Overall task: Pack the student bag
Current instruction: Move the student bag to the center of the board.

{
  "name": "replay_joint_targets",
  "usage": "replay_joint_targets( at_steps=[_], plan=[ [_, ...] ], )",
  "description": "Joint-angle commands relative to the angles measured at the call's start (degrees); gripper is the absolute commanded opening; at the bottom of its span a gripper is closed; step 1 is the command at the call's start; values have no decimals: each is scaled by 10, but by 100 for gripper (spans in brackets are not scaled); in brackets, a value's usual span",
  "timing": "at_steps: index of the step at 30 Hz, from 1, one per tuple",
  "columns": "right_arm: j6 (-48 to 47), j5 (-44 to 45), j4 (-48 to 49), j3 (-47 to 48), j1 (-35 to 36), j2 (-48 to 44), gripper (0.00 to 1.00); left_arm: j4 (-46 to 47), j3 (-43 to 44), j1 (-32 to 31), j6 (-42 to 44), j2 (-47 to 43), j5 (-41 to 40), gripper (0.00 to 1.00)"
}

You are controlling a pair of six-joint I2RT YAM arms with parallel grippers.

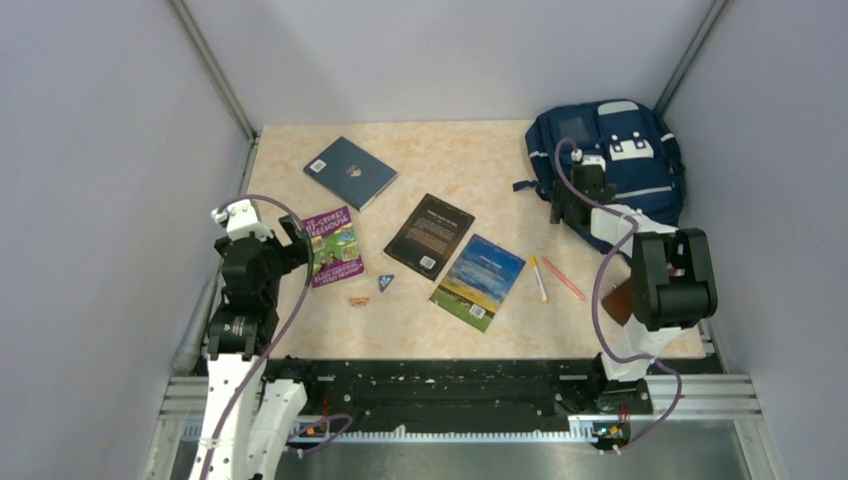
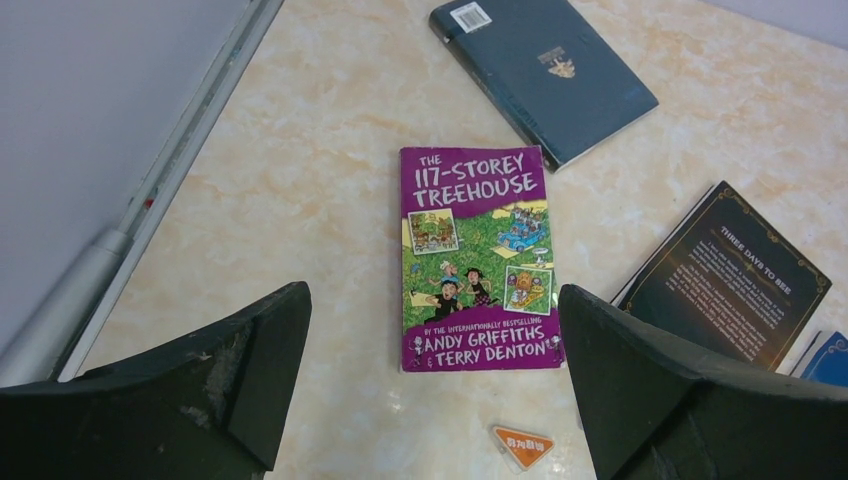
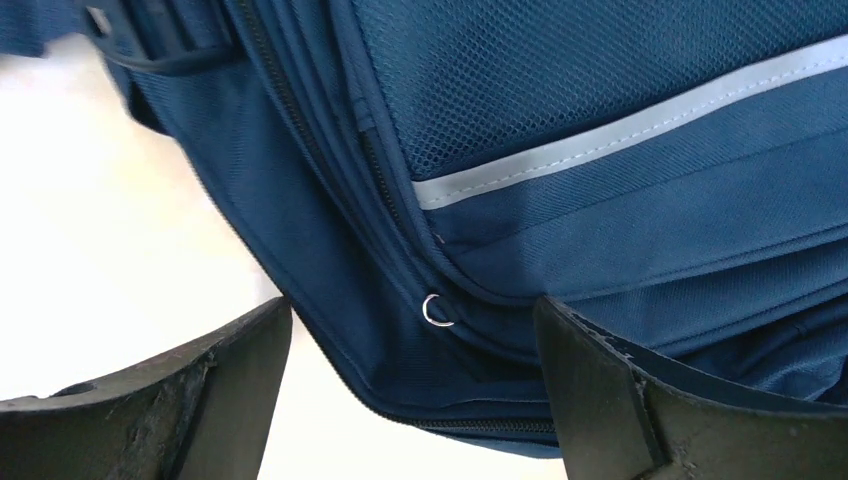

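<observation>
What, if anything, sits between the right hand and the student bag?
Nothing visible does. The right hand is open and close over the student bag. In the wrist view its fingers stand on either side of the bag's zipped edge and a small metal ring, with only fabric between them.

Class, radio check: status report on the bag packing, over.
Left gripper open over purple book. Right gripper open at student bag's edge. Three more books, pens lie out on table. No obstruction seen.

Black-and-white arms, purple cables
</observation>
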Motion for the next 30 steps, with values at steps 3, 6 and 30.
replay_joint_targets(
  at_steps=[3, 6, 30],
  plan=[
    [-29, 81, -43, 59, -3, 45, 89, -4, 21, 2, 10, 34, 8, 98],
    [-41, 91, -62, 74, 1, 65, 85, -5, 20, 3, 11, 37, 11, 98],
    [-101, 114, -69, 132, 70, 64, 0, -3, 20, 3, 13, 30, 3, 98]
  ],
)
